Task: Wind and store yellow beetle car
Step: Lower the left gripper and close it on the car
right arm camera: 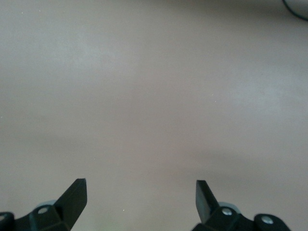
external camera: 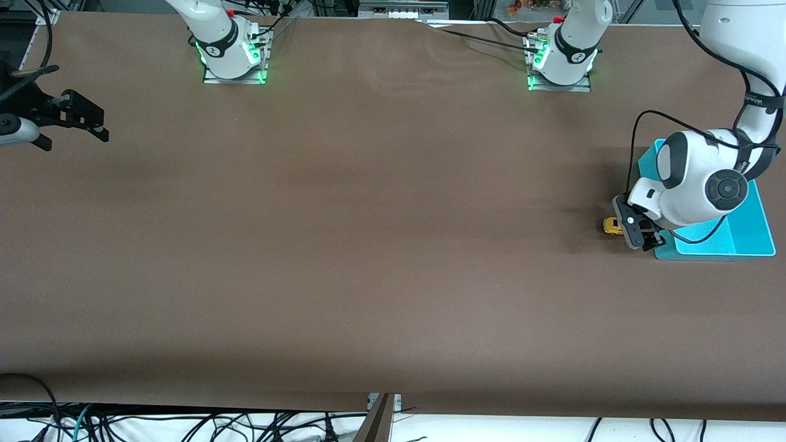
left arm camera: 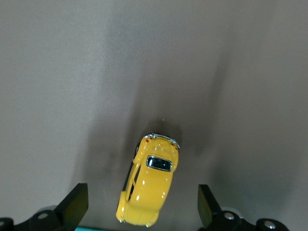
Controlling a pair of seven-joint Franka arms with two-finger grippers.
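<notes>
The yellow beetle car (external camera: 612,226) is sitting on its wheels on the brown table (external camera: 368,245) at the left arm's end, just beside the near corner of a turquoise bin (external camera: 752,242); whether car and bin are touching cannot be told. In the left wrist view the car (left arm camera: 147,185) is lying between the two dark fingers (left arm camera: 74,204), with bare table showing on both sides of it, so neither finger is contacting it.

The left gripper (external camera: 638,236) is hanging low over the car and the bin's corner, its jaws spread wide and holding nothing. The left arm's white wrist is covering much of the bin's interior, so its contents cannot be made out.

At the right arm's end of the table, the right gripper (external camera: 77,120) is waiting above bare table. The right wrist view is showing its fingers (right arm camera: 74,195) spread apart with only tabletop between them.
</notes>
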